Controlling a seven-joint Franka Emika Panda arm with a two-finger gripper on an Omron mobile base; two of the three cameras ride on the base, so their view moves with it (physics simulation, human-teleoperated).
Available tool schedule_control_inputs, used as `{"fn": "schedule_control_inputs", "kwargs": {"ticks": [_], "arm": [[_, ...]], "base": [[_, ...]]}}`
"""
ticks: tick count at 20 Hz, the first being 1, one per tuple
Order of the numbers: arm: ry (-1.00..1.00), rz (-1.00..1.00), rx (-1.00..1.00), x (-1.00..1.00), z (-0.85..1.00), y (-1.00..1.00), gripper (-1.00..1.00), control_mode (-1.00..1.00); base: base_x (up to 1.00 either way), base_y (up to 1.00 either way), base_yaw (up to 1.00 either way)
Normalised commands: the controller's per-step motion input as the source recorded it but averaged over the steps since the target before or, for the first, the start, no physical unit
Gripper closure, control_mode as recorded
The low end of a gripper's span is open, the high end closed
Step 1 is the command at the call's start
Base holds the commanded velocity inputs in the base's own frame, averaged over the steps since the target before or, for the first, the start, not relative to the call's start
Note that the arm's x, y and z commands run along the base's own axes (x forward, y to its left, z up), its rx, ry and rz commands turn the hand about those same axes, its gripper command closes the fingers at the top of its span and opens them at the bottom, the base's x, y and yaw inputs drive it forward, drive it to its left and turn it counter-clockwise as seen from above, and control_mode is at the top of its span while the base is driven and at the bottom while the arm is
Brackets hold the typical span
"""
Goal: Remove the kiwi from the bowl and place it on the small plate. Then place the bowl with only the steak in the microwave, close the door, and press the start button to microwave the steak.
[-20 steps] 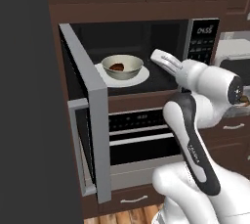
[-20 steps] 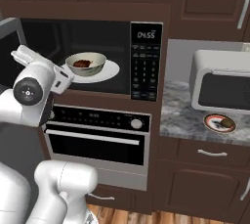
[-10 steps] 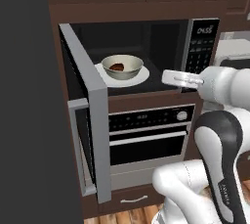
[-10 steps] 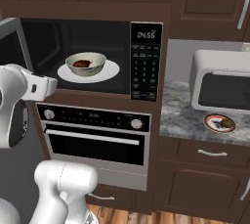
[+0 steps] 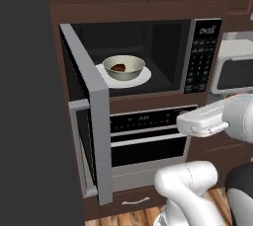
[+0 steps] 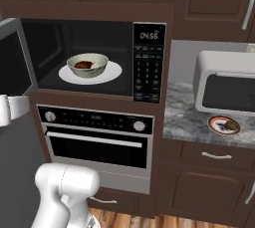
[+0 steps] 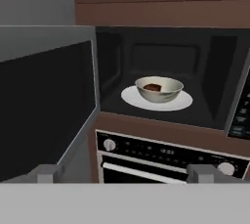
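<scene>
The microwave [image 5: 148,47] stands open, its door [image 5: 91,116] swung out to the left. Inside, the cream bowl [image 5: 123,67] sits on the white turntable disc [image 5: 141,79] with only the dark steak [image 5: 118,67] in it. From the hand view, the bowl [image 7: 158,89] and steak [image 7: 153,87] lie ahead in the cavity, with the door [image 7: 46,105] to the left. My gripper [image 7: 124,174] is open and empty, back from the cavity at the oven's height. The kiwi [image 6: 232,124] rests on the small plate [image 6: 223,125] on the counter to the right.
A built-in knobbed oven [image 6: 94,137] sits under the microwave. The black keypad [image 6: 148,67] is on the microwave's right side. A white countertop oven [image 6: 226,90] stands on the grey stone counter [image 6: 184,117] behind the small plate. Dark cabinets are above and below.
My hand has drawn back out of the microwave, away from the bowl, and dropped to oven height. The bowl stays on the turntable. The jaws stayed open.
</scene>
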Motion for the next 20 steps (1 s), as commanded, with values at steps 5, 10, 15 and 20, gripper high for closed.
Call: {"fn": "schedule_control_inputs", "kwargs": {"ticks": [5,10,15,20], "arm": [[0.0,0.1,-0.49,-1.0,-0.01,0.38,-1.0,-1.0],[-0.03,0.14,-0.51,-1.0,-0.06,0.78,-1.0,-1.0],[-0.08,0.17,-0.38,-0.91,-0.3,0.78,-1.0,-1.0],[0.03,0.23,-0.32,0.08,-0.24,1.0,-1.0,-1.0]], "base": [[0.0,0.0,0.0],[0.0,0.0,0.0],[0.0,0.0,0.0],[0.0,0.0,0.0]]}}
